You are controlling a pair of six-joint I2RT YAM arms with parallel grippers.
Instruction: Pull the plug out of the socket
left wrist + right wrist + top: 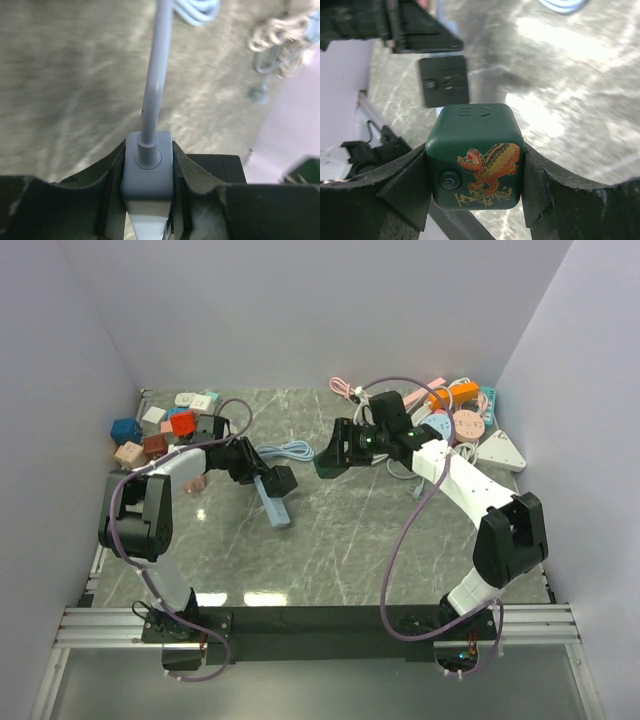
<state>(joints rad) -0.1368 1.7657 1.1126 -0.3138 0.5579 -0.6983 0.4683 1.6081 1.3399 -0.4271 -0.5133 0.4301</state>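
Pinching the pale blue power strip in the left pincer (279, 481) and gripping the green cube socket (474, 150) in the right pincer (333, 454), apparently holding them apart over the bench (340, 540); likely needing only lowering and releasing next.

The left arm (150, 505) was bent at the elbow and stretched inward, and the left tool (281, 481) was clamped tight on a power strip. The right arm (470, 490) was extended toward the middle, and the right tool (331, 456) was closed on a green socket cube (475, 150).
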